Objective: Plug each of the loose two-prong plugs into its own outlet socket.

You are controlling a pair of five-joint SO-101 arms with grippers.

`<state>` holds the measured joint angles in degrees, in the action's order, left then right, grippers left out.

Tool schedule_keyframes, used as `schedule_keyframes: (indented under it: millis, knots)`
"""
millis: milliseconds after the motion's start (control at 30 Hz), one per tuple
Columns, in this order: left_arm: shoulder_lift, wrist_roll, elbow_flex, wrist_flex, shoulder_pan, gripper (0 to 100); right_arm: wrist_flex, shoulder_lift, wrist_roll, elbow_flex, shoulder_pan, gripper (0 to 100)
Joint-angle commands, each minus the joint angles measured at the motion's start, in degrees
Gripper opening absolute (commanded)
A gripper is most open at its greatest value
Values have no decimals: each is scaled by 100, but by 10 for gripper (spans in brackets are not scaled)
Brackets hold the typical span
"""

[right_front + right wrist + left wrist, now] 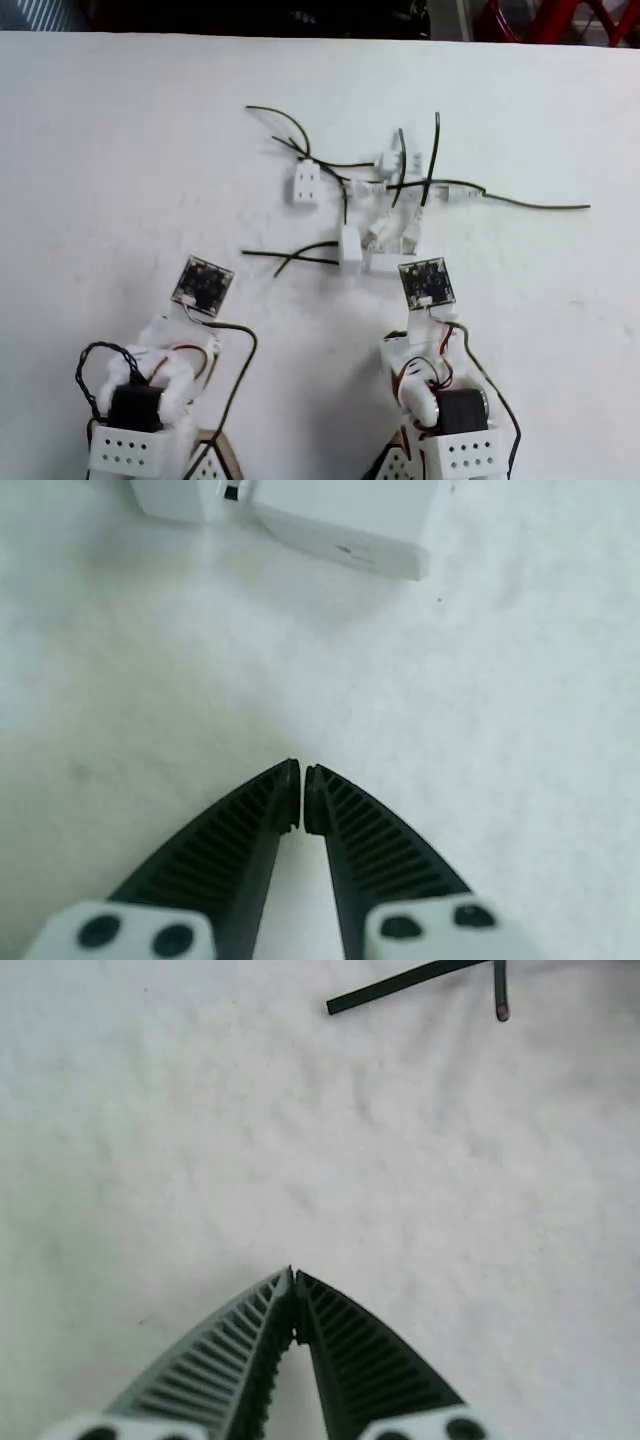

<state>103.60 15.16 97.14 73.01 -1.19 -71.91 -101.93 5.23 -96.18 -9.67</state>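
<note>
White plugs and sockets (350, 243) are lying tangled mid-table, just ahead of the right gripper (301, 783) — closed and empty, like the left gripper (293, 1282) — so the right one is sitting nearer.

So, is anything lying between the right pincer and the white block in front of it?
Nothing: the right wrist view shows bare table from the right pincer to the white block.

Both arms sit folded back side by side, left arm (150, 390) and right arm (440, 392) with wrists angled down, left gripper (293, 1278) and right gripper (300, 776) each closed tip-to-tip, gripping nothing.
</note>
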Motion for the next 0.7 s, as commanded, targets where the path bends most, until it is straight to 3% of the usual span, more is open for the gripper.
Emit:
schedule_keyframes:
  millis: [0, 333, 533, 667]
  knots:
    - [40, 18, -18, 18, 13, 25, -40, -57, 0, -70, 31, 19]
    - [40, 18, -18, 18, 13, 25, -40, -92, 141, 9, 66, 21]
    - [40, 18, -18, 18, 13, 25, 321, -40, 1952, 563, 453, 21]
    - [40, 18, -18, 18, 13, 25, -75, 145, 1574, 1512, 505, 21]
